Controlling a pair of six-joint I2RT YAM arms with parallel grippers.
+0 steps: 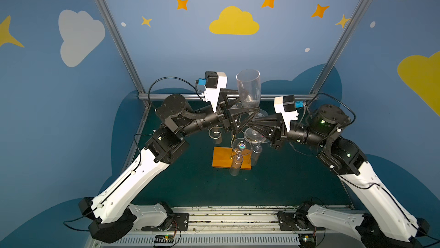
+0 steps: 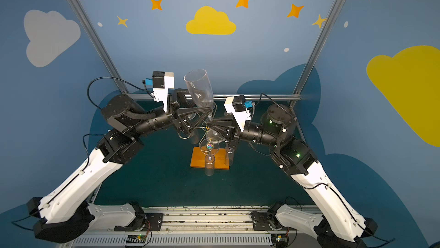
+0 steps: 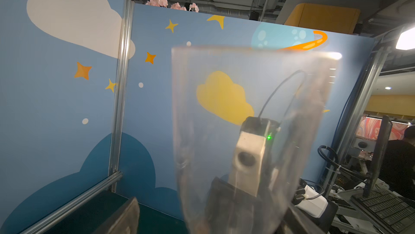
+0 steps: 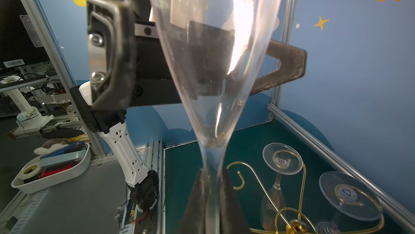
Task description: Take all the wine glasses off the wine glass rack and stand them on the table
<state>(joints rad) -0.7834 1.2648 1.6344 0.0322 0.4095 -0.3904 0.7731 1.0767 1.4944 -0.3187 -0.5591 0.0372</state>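
The wine glass stands upright above the wine glass rack, its stem pinched in the right gripper's closed jaws, while the left gripper's wide-open jaws flank its bowl, likely for a gentle handover squeeze next.

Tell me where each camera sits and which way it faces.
Top views: overhead at the front, looking down on left arm, right arm, wine glass, rack.
Left wrist: on the left gripper, looking through the glass bowl at the right wrist camera.
Right wrist: on the right gripper, looking up the stem; left gripper straddles the bowl.
Shared: all show the glass.
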